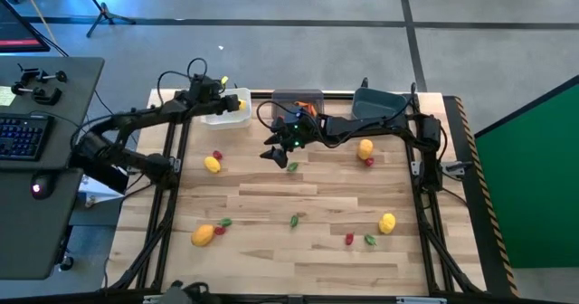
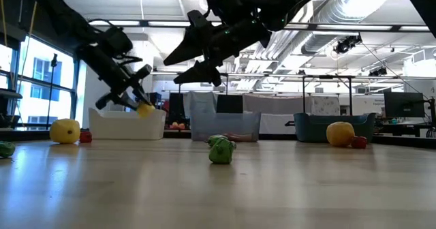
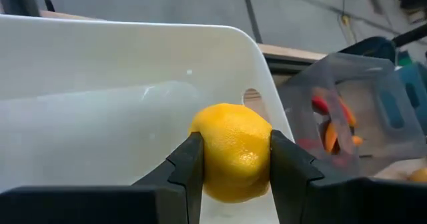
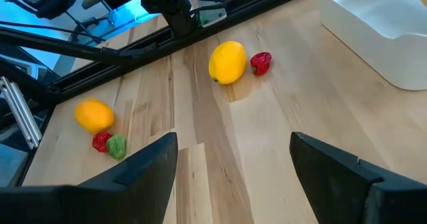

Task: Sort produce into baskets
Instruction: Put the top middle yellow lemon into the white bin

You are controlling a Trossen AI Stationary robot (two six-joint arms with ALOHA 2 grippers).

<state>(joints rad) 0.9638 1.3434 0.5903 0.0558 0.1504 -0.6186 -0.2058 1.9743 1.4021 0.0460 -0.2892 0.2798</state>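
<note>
My left gripper (image 3: 232, 141) is shut on a yellow lemon-like fruit (image 3: 235, 151) over the white bin (image 3: 100, 117) at the table's far left; it also shows in the low view (image 2: 136, 99). My right gripper (image 1: 274, 156) is open and empty, raised above the table's middle, over a small green piece (image 2: 221, 149) lying on the wood. The translucent grey bin (image 1: 297, 100) holds slim orange-red pieces (image 3: 330, 127). The dark teal bin (image 1: 380, 103) stands to its right. My left gripper pinches the yellow fruit's two opposite sides (image 3: 208, 154) between its two fingers. The fingers slant down from the table's left. The fruit (image 2: 145, 109) is lifted clear, just above the white bin's rim (image 2: 126, 114).
Loose produce lies on the table: a yellow fruit (image 1: 212, 165) with a red bit, an orange fruit (image 1: 203, 235), a green bit (image 1: 295, 219), a yellow fruit (image 1: 365, 147) with a red bit, another yellow fruit (image 1: 387, 223), and red and green bits (image 1: 360, 240).
</note>
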